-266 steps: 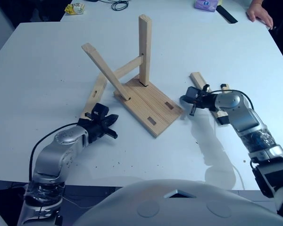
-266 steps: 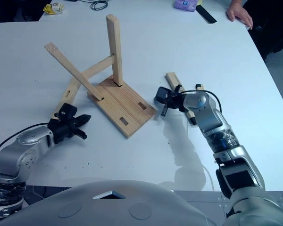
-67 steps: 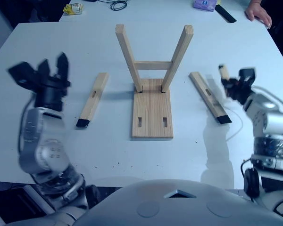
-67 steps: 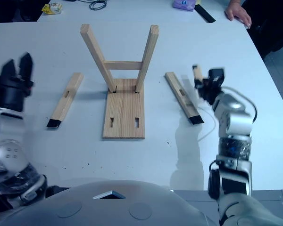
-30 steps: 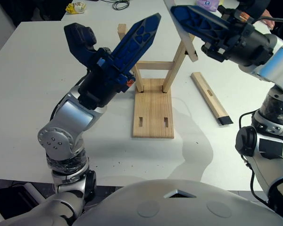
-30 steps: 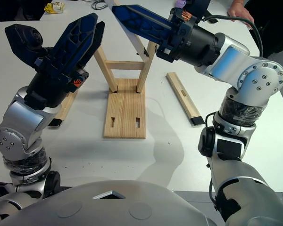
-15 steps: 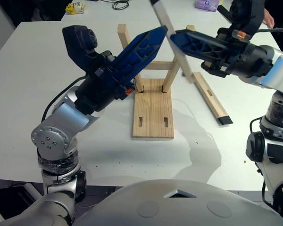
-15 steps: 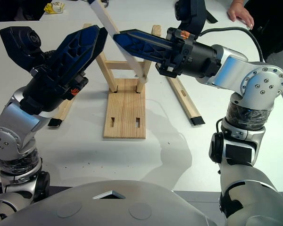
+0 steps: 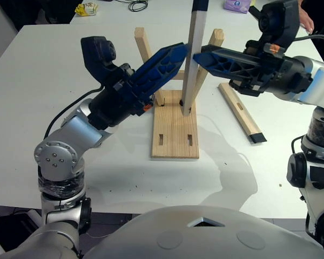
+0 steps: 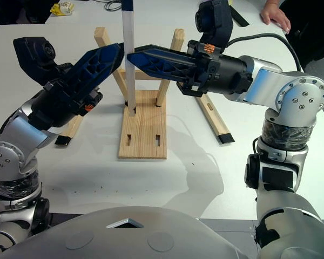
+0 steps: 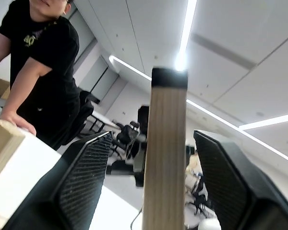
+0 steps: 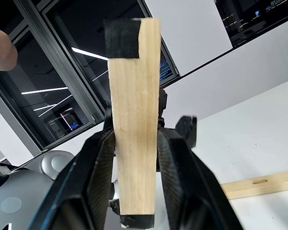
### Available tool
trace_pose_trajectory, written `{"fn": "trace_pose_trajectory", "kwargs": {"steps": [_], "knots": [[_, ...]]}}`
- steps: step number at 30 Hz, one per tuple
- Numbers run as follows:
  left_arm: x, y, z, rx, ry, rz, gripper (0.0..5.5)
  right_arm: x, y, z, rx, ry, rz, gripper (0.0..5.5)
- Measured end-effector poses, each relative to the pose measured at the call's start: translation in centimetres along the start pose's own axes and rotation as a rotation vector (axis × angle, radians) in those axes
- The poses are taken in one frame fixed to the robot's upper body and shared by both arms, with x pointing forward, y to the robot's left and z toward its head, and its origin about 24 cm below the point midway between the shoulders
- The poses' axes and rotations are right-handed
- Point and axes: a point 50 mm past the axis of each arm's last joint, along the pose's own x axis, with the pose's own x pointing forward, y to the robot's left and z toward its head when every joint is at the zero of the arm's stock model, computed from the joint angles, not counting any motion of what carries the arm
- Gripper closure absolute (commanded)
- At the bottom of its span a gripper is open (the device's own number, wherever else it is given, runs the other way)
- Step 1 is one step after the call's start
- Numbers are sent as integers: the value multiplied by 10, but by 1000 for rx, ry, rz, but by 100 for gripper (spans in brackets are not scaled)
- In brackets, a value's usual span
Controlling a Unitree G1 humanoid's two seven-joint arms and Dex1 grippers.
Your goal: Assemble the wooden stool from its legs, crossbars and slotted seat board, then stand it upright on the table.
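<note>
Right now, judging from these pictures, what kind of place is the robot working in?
Probably an office or a lab workroom: it has a large white table, long ceiling strip lights and framed glass wall panels.

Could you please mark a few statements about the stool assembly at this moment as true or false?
1. The seat board lies flat on the table. True.
2. The right pincer holds a leg upright. True.
3. Both near slots in the board are filled. False: they are empty.
4. The left pincer is clamped on that leg. False: its fingers stand apart on either side of it.
</note>
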Motion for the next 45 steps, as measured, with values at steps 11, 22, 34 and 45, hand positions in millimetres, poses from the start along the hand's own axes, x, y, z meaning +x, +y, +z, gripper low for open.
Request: {"fn": "trace_pose_trajectory", "kwargs": {"steps": [11,22,34,45], "knots": [[0,-1,4,20,104,-23,235,4,-1,-8,-20,81,23,417],[-2,-5,3,30,207,-49,235,7,-8,-23,-39,224,29,417],[-13,2,-1,19,303,-6,235,9,-10,-25,-97,313,54,417],[-13,1,-1,30,310,-12,322,7,-11,-25,-111,330,46,417]]}}
